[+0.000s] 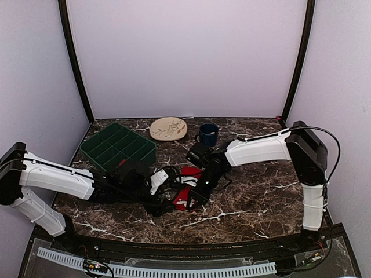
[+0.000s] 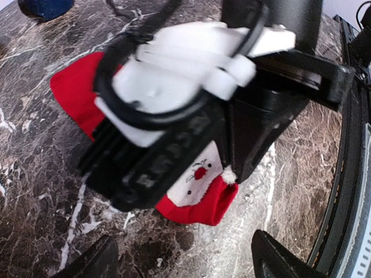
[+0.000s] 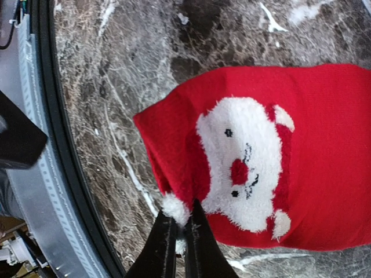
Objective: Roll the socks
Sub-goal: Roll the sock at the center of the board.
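- Tray in green, split into small compartments, sits behind the left end effector and off to its left.
- The left end effector is low over the dark marbled surface. Its fingers are spread wide with nothing between them.
- A cream plate stands well behind both end effectors, near the back wall.
- The socks lie flat on the surface between the two end effectors. They are just ahead of the left one's tips and apart from them. They are bright red, and a white Santa face with a red nose is turned upward.
- The right end effector meets the socks at one corner. Its fingers are drawn together, pinching the fluffy white pompom there.
- A dark blue cup stands behind the right end effector, near the plate.
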Motion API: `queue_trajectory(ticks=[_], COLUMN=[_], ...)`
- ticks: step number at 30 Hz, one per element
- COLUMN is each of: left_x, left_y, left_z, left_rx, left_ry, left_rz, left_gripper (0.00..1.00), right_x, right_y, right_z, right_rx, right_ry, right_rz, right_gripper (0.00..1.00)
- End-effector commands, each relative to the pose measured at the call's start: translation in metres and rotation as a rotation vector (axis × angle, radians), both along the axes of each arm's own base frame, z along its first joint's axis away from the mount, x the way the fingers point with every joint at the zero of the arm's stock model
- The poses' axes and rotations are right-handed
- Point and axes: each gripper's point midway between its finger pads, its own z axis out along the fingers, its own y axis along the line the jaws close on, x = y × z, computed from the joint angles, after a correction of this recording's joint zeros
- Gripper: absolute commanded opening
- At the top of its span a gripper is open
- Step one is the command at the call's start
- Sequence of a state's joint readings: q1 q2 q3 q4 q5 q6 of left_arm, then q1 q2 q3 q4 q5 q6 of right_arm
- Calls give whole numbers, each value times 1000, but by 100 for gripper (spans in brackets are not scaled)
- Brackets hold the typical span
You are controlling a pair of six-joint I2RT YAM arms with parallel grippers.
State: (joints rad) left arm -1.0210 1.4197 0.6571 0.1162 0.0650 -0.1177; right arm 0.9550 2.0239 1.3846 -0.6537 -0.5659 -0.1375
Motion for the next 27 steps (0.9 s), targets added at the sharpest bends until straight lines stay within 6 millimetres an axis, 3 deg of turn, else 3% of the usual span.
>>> queue_trajectory(ticks=[1,16,22,27], left_x=[-13,-23,-20,-23], left_y=[-8,-30,-36,-37], left_z=[0,-20,-25,-30], left_rx=[36,177,205,215], left_ry=[-56,-180,-209,-200], left_rz=[-116,-274,-302,-326], left_gripper=[80,77,58,51], right_x=[-4,-12,-14,-12], right_y=[6,7,8,8], right_z=[10,7,9,11], right_rx=[35,31,40,47], right_ry=[87,176,187,191], right_rz=[18,47,51,49], right_gripper=[5,4,3,3])
